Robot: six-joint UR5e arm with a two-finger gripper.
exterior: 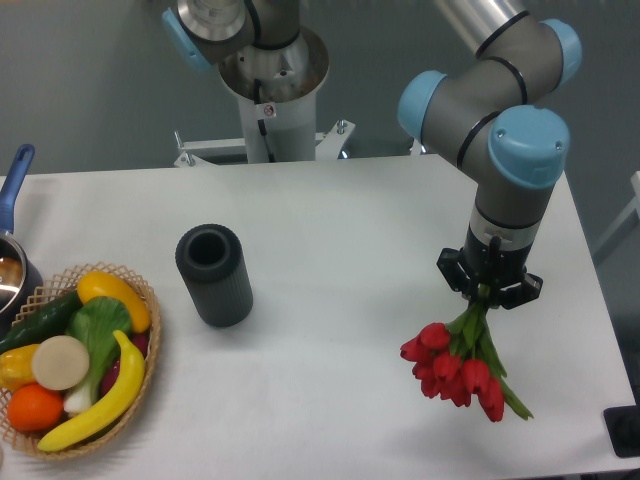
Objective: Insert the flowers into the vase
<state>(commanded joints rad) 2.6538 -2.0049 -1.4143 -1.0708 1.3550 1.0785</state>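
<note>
Bright, even overhead light. White tabletop near washed-out, no hard glare. Soft faint shadows beside vase and under flowers. Specular highlights on metal arm tube top right. Focus sharp overall, slight grain, no evident edge distortion.

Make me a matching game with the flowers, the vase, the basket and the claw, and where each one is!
Things:
1. flowers
2. vase
3. basket
4. claw

Places or states:
a. standing on the table, mouth open and nothing in it
b. at the near left edge of the table, full of fruit and vegetables
c. hanging blooms-down, off to the right of the vase
d. shut on green stems, over the right side of the table

Pairs: 1-c, 2-a, 3-b, 4-d
</note>
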